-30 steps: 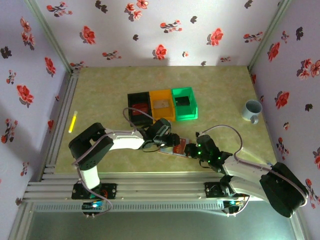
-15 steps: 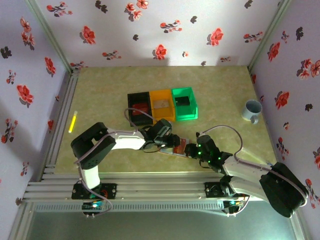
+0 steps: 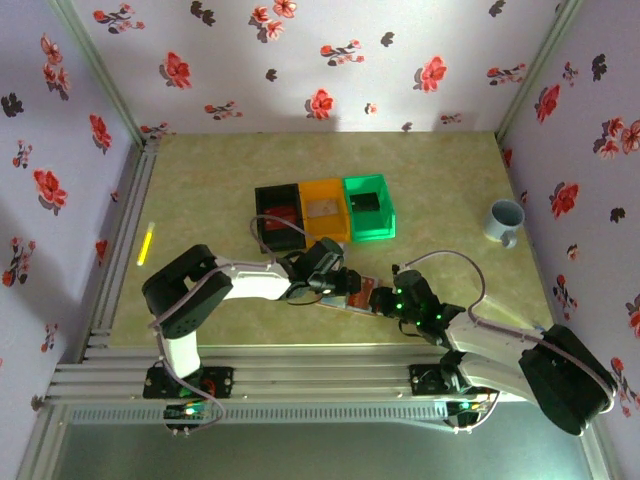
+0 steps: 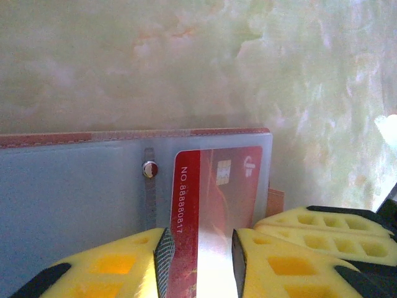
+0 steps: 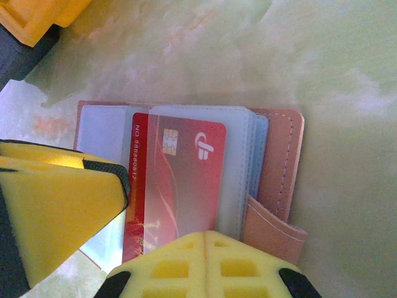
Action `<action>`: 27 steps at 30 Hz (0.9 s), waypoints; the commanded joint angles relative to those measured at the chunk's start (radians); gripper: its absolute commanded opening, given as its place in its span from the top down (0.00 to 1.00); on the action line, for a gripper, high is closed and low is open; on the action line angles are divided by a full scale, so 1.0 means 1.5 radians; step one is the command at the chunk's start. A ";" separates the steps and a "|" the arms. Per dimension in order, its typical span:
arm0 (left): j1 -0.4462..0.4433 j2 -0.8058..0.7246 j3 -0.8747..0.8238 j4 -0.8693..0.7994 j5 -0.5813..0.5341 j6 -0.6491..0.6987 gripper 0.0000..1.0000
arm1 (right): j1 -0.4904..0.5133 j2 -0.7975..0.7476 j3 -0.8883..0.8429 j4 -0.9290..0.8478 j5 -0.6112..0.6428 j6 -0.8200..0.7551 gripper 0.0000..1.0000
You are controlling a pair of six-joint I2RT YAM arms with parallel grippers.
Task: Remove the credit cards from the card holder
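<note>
The card holder (image 3: 350, 298) lies open on the table between my two grippers, pale grey-blue inside (image 4: 74, 186) with a pinkish-brown rim and flap (image 5: 282, 161). A red credit card (image 4: 214, 186) with a chip sits partway in a clear sleeve (image 5: 180, 180). My left gripper (image 4: 201, 261) stands over the card's near end, its yellow fingers a narrow gap apart, and the card's shiny face shows between them. The card is wider than that gap. My right gripper (image 5: 206, 245) is shut, tips together over the holder's near edge, right beside the left one (image 3: 340, 283).
Black (image 3: 278, 215), orange (image 3: 323, 208) and green (image 3: 368, 205) bins stand in a row just beyond the holder. A grey-blue mug (image 3: 503, 220) sits at the right. A yellow stick (image 3: 146, 243) lies at the left edge. Flowered walls close three sides.
The left gripper's jaws have narrowed a little over the card. Both arms and the card holder stay about where they were.
</note>
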 commanded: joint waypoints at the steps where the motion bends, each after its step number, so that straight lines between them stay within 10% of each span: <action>1: -0.006 0.013 -0.010 0.008 0.016 0.042 0.66 | -0.006 0.001 -0.014 0.009 0.006 -0.006 1.00; 27: -0.003 0.038 -0.061 0.054 0.032 0.074 0.77 | -0.014 0.020 -0.026 0.034 -0.002 -0.020 1.00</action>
